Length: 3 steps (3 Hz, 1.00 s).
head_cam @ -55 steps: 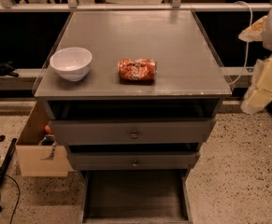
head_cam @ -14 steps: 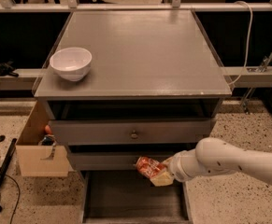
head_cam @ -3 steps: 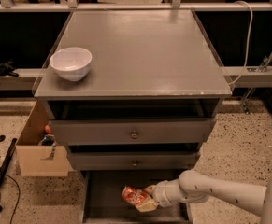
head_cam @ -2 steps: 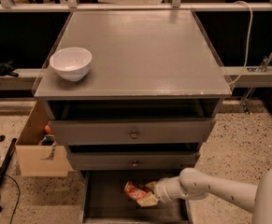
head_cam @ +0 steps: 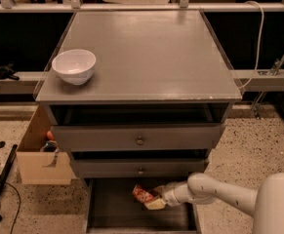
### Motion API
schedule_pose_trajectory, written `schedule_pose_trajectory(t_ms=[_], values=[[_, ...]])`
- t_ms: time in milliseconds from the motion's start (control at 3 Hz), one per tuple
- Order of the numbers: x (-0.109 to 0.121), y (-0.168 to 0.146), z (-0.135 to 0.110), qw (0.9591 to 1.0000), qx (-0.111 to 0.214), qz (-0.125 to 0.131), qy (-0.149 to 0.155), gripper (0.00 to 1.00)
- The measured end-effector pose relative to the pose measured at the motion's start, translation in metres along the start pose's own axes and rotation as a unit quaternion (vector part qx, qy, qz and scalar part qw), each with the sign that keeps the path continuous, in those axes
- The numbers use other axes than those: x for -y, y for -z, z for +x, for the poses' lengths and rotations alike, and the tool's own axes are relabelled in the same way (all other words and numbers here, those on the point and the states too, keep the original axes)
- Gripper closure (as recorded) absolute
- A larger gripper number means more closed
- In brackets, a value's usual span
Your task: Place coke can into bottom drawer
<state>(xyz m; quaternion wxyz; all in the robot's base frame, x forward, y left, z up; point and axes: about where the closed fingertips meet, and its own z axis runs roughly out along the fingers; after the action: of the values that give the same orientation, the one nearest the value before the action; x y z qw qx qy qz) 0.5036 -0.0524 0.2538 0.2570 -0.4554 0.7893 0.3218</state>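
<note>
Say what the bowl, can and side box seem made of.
The white bowl looks glossy ceramic or plastic, given its sheen. The coke can, in the gripper over the bottom drawer, seems thin metal, dented. The box looks matte tan cardboard.

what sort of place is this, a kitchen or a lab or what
Probably a robot test lab, not a home: a lone grey cabinet on speckled floor, a cardboard box beside it, a loose white cable behind. The end effector holds the coke can over the open bottom drawer.
</note>
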Motion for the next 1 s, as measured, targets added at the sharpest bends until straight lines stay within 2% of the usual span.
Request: schedule_pose_trajectory(t_ms=[333,1000], values=[[-0.001,-0.006,0.002,1.0,-0.007,0.001,0.002,1.0],[0.011,-0.037,0.019,0.9996,-0.024,-0.016,-0.001,1.0]])
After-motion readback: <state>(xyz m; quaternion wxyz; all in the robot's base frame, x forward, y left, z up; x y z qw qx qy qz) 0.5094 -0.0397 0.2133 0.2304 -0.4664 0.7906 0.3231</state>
